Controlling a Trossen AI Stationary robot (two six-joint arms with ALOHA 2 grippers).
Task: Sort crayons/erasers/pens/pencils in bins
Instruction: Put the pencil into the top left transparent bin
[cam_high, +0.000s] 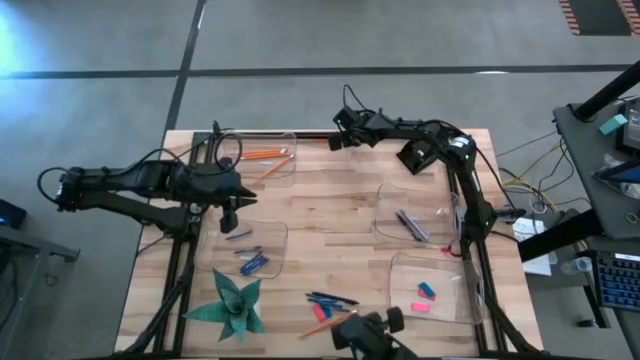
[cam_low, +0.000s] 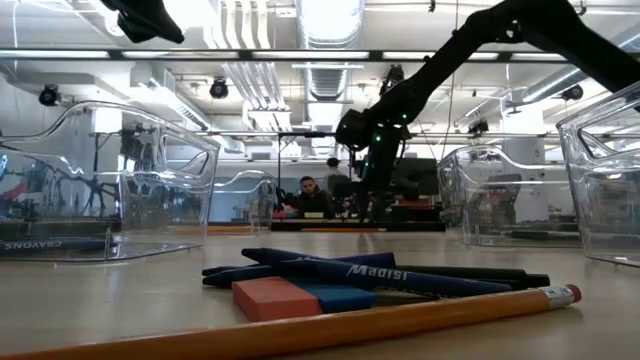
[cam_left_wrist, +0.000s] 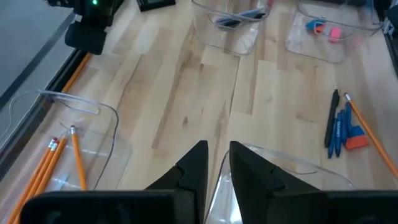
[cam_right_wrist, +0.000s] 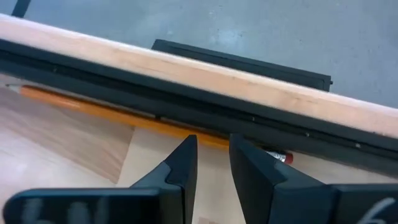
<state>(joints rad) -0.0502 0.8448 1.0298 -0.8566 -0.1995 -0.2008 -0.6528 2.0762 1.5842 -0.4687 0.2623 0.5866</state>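
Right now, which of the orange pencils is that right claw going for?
The lone pencil lying against the table's far edge rail; the right gripper straddles it. The others sit in the far-left bin or among the front pile.

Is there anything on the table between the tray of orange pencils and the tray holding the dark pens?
No. In the high view, only bare wood lies between the pencil tray and the pen tray.
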